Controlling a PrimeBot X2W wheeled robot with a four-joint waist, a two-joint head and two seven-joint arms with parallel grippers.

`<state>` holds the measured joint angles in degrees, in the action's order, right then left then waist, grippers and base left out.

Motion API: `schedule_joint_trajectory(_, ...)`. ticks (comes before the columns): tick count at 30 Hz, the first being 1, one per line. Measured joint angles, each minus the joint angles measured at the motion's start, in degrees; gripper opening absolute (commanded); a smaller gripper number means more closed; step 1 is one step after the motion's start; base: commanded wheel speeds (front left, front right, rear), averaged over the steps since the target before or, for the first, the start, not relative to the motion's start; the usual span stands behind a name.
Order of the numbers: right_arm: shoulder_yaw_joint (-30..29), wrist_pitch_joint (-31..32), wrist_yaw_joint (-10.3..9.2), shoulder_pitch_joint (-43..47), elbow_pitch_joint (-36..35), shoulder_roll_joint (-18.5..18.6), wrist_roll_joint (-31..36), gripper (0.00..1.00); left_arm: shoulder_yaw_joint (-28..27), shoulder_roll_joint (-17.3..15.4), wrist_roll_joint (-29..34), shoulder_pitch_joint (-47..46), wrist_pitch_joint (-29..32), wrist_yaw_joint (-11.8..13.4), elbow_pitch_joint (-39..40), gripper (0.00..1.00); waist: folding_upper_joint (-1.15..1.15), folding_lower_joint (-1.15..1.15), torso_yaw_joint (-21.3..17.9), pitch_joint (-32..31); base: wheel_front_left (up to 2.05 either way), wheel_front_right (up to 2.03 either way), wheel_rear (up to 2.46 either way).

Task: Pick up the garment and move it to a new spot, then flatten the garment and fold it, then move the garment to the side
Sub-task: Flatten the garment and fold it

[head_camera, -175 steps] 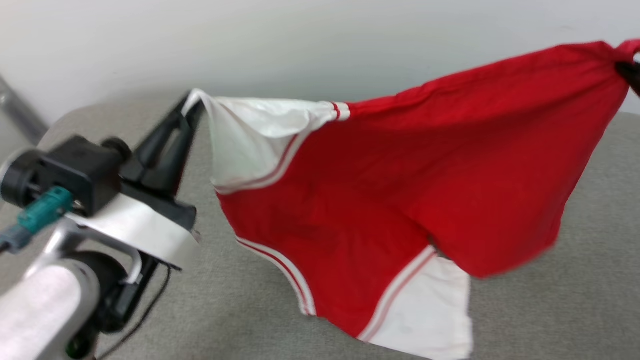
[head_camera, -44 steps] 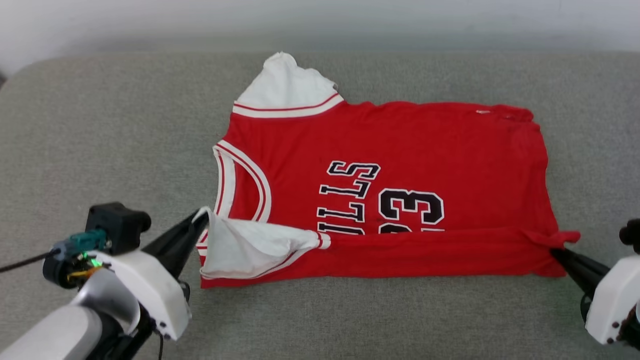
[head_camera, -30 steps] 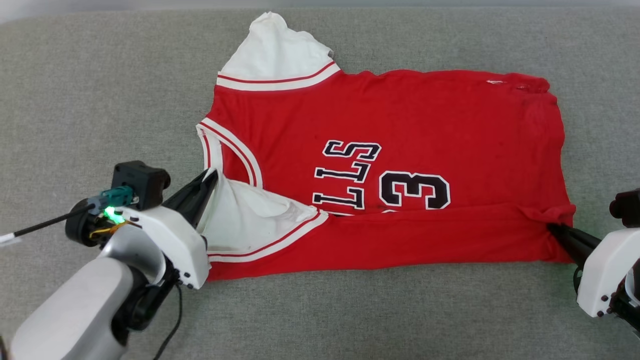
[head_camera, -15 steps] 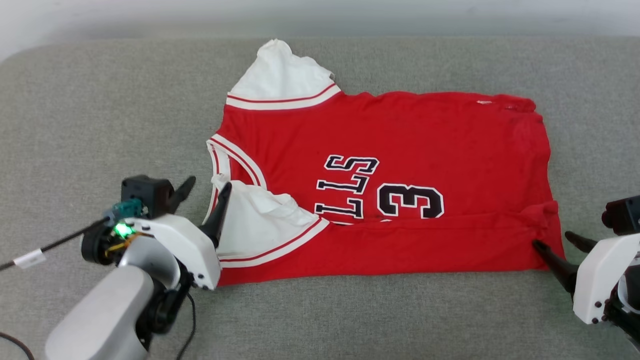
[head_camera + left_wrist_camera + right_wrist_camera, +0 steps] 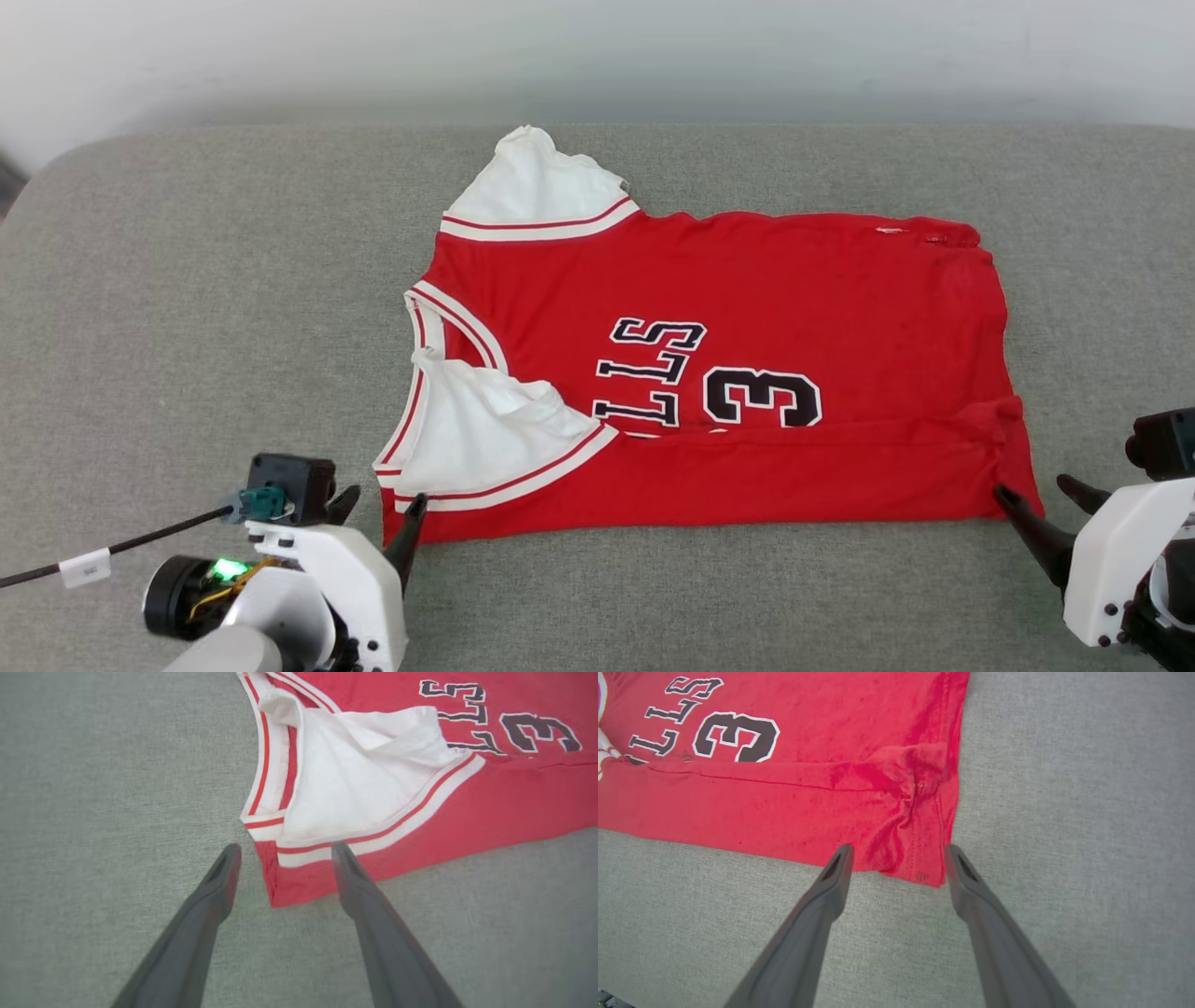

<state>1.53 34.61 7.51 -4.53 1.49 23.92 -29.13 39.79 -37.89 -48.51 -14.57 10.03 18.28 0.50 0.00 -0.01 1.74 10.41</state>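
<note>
Jersey (image 5: 747, 308) lies spread on grey cushion (image 5: 187, 280), near edge folded over; judged light, limp, quick to wrinkle. Left gripper (image 5: 384, 499) and right gripper (image 5: 1032, 485) gape wide, empty, at near corners; best hold there

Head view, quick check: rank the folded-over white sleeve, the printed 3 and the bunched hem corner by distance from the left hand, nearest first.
From the left hand:
1. Folded-over white sleeve, just ahead of its fingertips.
2. Printed 3, mid-chest, further right.
3. Bunched hem corner, far right end.
</note>
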Motion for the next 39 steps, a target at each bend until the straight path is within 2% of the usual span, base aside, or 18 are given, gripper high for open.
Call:
schedule_joint_trajectory(3,-1.46,1.33,0.00,1.16,-2.48,-1.63,1.12,1.00,0.41,-1.22,0.09,1.17,2.42,2.27,1.38,1.00,0.00,0.00,-0.18,0.37,0.00,0.00,0.00)
schedule_joint_trajectory(8,-2.78,3.02,0.00,2.51,-5.67,-3.22,2.97,1.00,1.11,-1.37,0.26,1.68,3.94,3.45,0.53,1.00,0.00,0.00,-0.80,1.62,0.00,0.00,0.00)
schedule_joint_trajectory(13,-4.08,4.27,0.00,2.88,-8.02,-4.46,3.55,1.00,0.44,-0.24,-0.77,1.33,3.41,3.30,-2.33,1.00,0.00,0.00,-1.53,3.32,0.00,0.00,0.00)
schedule_joint_trajectory(18,-5.54,5.37,0.00,2.99,-10.31,-5.20,4.03,1.00,0.46,0.19,-1.46,-0.08,3.56,1.20,-4.26,1.00,0.00,0.00,-2.06,5.18,0.00,0.00,0.00)
schedule_joint_trajectory(19,-5.80,5.58,0.00,2.97,-10.66,-5.27,4.10,1.00,0.48,0.31,-1.88,-0.15,3.79,0.73,-4.65,0.69,0.00,0.00,-2.14,5.50,0.00,0.00,0.00)
schedule_joint_trajectory(20,-6.08,5.80,0.00,2.96,-10.93,-5.33,4.10,1.00,0.66,0.37,-2.11,-0.57,4.09,0.10,-5.05,0.00,0.00,0.00,-2.19,5.79,0.00,0.00,0.00)
schedule_joint_trajectory(24,-7.15,6.36,0.00,2.97,-11.81,-5.48,4.87,1.00,1.54,0.90,-2.24,-1.93,4.60,-2.23,-6.31,0.00,0.00,0.00,-1.97,6.30,0.00,0.00,0.00)
schedule_joint_trajectory(28,-7.51,6.60,0.00,2.89,-12.12,-4.95,6.43,1.00,1.71,1.51,-2.07,-2.09,3.39,-2.91,-6.93,0.00,0.00,0.01,-1.35,5.66,0.00,0.00,0.00)
schedule_joint_trajectory(36,-9.23,9.70,-0.01,2.01,-8.78,-5.77,9.43,1.00,1.67,1.23,-0.42,-1.19,0.91,-1.57,-1.11,0.00,0.00,0.01,0.90,3.56,0.00,0.00,0.00)
schedule_joint_trajectory(39,-9.67,12.01,0.00,0.82,-5.99,-7.33,10.77,1.00,1.86,0.70,0.00,-1.19,1.24,-0.88,2.25,0.00,0.00,0.01,1.76,3.47,0.00,0.00,0.00)
